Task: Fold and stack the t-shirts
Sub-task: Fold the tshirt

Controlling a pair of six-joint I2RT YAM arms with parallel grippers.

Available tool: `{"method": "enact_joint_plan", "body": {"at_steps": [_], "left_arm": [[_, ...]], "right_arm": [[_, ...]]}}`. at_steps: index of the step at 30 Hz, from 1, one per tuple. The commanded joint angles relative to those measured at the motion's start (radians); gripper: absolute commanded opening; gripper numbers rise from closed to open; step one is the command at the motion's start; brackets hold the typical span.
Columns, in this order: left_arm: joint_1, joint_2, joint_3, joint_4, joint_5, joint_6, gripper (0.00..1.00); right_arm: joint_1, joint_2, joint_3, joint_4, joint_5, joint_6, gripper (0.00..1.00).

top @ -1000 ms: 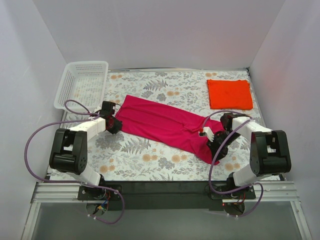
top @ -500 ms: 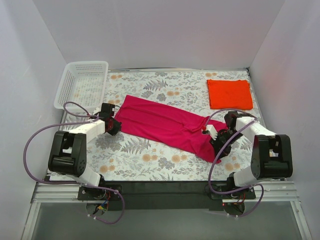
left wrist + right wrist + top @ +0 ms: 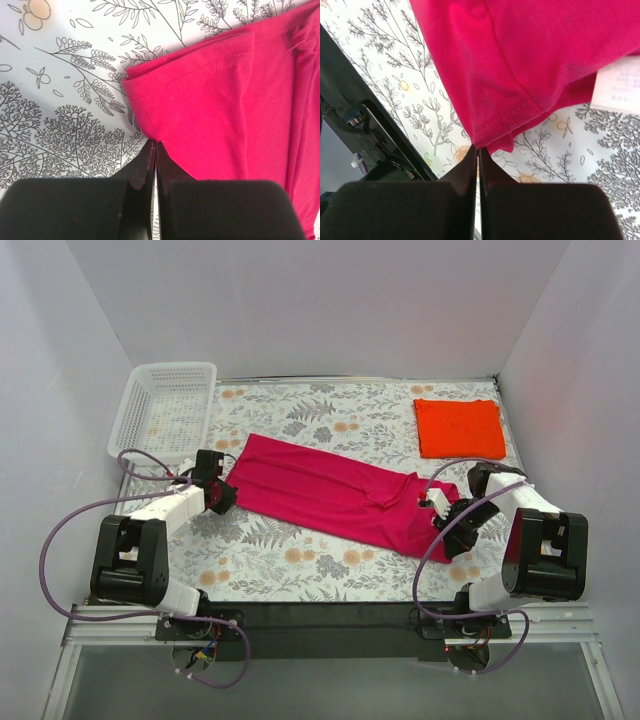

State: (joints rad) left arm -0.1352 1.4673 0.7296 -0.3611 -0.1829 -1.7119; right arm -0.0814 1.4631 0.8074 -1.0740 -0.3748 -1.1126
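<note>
Pink t-shirt (image 3: 330,495) in grippers (image 3: 155,146) (image 3: 477,150) (opposite ends)

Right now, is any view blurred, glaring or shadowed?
Top external: even soft light, sharp, no glare. Left wrist: magenta-pink cloth t-shirt stitching crisp, black left tool dark and featureless. Right wrist: black right tool likewise, white neck label print unreadable.

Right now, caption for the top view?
Left gripper and right gripper pinch opposite ends of the magenta t-shirt; orange t-shirt folded far right.
</note>
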Motion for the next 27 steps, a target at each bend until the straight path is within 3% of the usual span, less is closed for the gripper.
{"method": "enact_joint_plan", "body": {"at_steps": [1,19,27], "left_arm": [[0.017,-0.056,-0.006,-0.018,-0.063,-0.011,0.00],[0.019,-0.099,-0.004,-0.022,-0.063,0.015,0.00],[0.019,-0.107,-0.018,-0.016,0.017,0.035,0.00]], "right_arm": [[-0.038,-0.015,0.010,-0.046,0.050,-0.059,0.01],[-0.139,-0.035,0.098,-0.167,0.088,-0.210,0.01],[-0.141,0.006,0.035,-0.173,0.054,-0.236,0.01]]}}
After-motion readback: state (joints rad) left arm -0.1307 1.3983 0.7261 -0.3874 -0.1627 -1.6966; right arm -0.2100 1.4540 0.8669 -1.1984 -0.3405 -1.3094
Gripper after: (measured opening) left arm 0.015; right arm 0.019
